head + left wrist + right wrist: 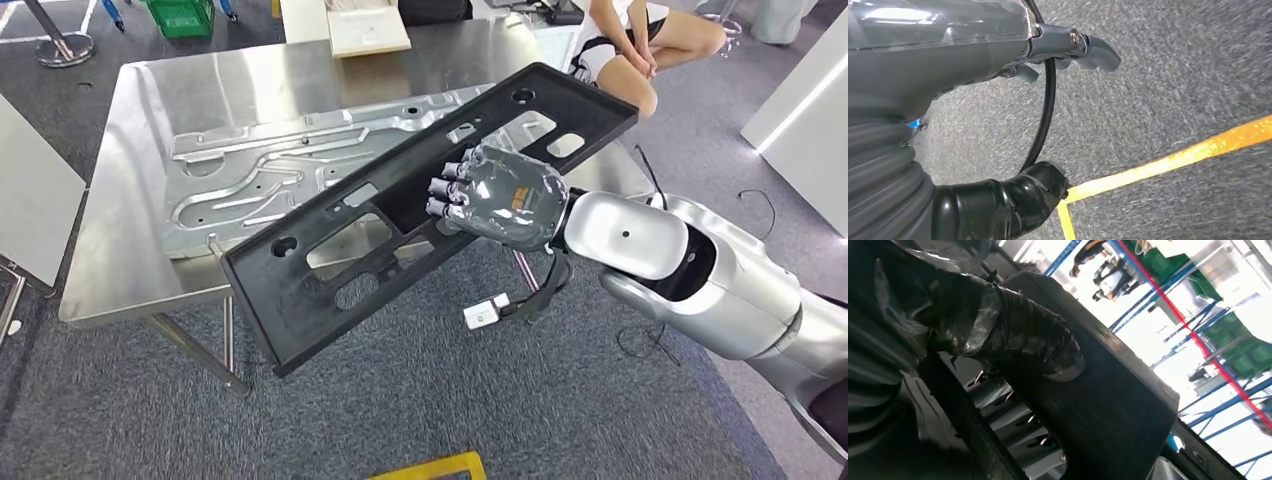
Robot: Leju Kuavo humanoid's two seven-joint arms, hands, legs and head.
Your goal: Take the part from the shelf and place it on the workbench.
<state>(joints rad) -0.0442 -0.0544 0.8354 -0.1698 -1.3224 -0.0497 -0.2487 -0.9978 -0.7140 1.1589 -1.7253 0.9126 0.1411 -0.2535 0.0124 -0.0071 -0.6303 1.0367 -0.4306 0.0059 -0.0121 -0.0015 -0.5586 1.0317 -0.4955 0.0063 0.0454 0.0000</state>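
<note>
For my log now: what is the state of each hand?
Left hand: holds nothing; open.
Right hand: holding the black part.

A workshop floor — steel workbench (130, 270) ahead of the right hand (505, 197), stamped metal panel (260, 180) on it, yellow floor tape (1168, 162), blue racking (1153, 310) beyond.

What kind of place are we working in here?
Likely a factory or workshop floor: a steel workbench holding a stamped metal panel, yellow floor tape, and the black part in the right hand.
</note>
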